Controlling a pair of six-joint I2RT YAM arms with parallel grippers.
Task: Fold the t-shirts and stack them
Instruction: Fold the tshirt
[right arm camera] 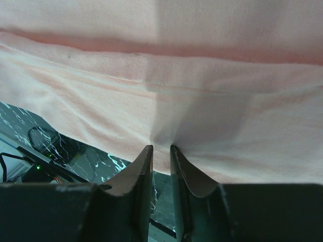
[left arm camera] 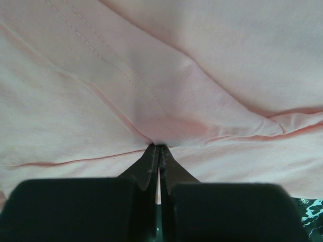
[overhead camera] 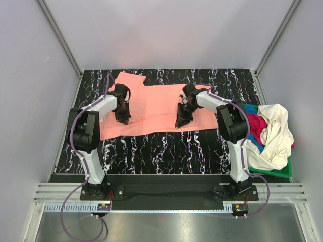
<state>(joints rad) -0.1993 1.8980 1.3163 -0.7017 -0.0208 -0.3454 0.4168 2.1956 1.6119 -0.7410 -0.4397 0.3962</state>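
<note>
Salmon-pink t-shirt (overhead camera: 156, 103) lies spread flat across the far half of the black marbled table (overhead camera: 166, 151), and both of my grippers are down on it. The left gripper (left arm camera: 158, 148) sits on the shirt's left part, near its front edge. Its fingers are pressed together on a small pucker of cloth, with creases running out from the tips. The right gripper (right arm camera: 161, 148) is at the shirt's near edge on the right. Its fingers stand narrowly apart with nothing nipped between the tips. I can see the table just below that edge.

Both arms reach forward from their bases, elbows raised and bent inward, wrists tipped down onto the cloth.

At the table's right edge a green basket (overhead camera: 276, 173) holds a heap of cream-white (overhead camera: 275, 131), magenta (overhead camera: 256, 126) and blue (overhead camera: 251, 108) shirts, well apart from either gripper.
</note>
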